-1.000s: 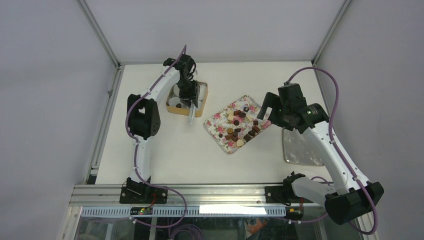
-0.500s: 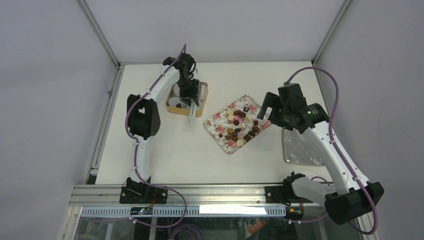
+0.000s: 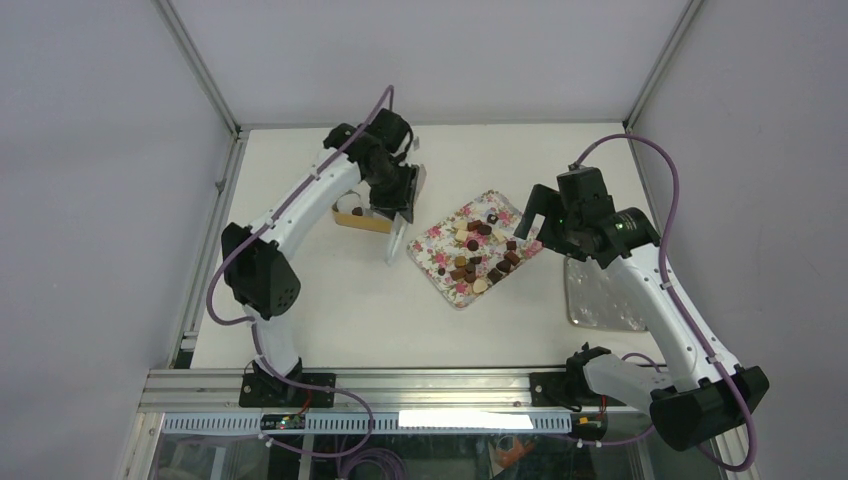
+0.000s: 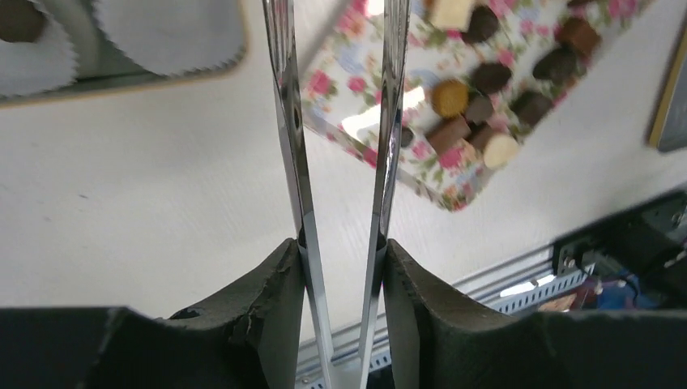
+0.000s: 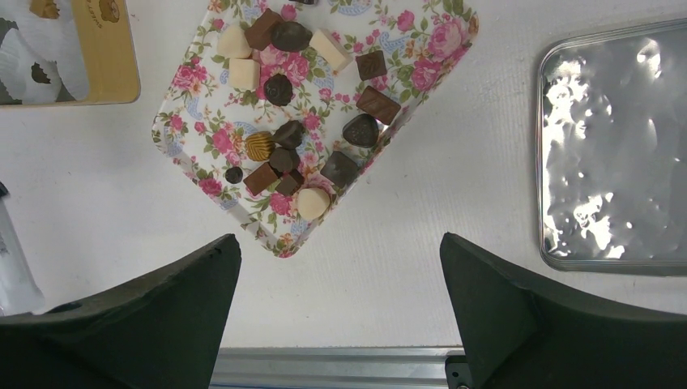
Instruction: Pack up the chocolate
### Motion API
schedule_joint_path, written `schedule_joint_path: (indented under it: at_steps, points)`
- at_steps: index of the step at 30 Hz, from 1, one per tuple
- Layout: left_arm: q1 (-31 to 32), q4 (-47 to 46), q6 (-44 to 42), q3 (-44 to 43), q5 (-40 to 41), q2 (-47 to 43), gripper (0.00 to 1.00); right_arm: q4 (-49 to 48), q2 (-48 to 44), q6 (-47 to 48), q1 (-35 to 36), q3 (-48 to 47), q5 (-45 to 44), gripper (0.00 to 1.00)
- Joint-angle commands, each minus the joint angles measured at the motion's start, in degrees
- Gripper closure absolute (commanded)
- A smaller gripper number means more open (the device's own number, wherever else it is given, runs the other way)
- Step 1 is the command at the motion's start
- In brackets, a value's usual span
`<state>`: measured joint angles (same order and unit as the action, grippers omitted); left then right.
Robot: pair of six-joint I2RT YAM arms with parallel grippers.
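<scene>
Several chocolate pieces in dark brown, tan and cream lie on the pink-flowered tray. They also show in the left wrist view and the right wrist view. My left gripper is shut on metal tweezers, whose two blades stand apart and point at the tray's near-left edge. Their tips are out of frame in the wrist view. My right gripper is open and empty, above the table by the tray's right corner.
A gold box with white pleated paper cups stands left of the tray, partly under the left arm. One cup holds a brown piece. A silver lid lies at the right.
My left arm has swung from above the gold box toward the tray, carrying the tweezers to the gap between box and tray. The right arm has not moved.
</scene>
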<state>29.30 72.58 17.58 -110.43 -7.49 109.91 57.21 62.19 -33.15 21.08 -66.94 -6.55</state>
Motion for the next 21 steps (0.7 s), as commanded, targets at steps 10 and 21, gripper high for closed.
schedule_joint_path:
  at_steps: [10, 21]
  points:
    - [15.6, -9.4, 6.2, 16.6, 1.4, -2.4, 0.61, -1.3, -1.7, -0.7, -0.3, -1.3, 0.7, 0.03]
    - [17.0, -10.8, 4.8, 14.7, 0.0, 3.7, 0.51, -1.2, -1.6, -0.9, -0.3, -1.2, 0.7, 0.03]
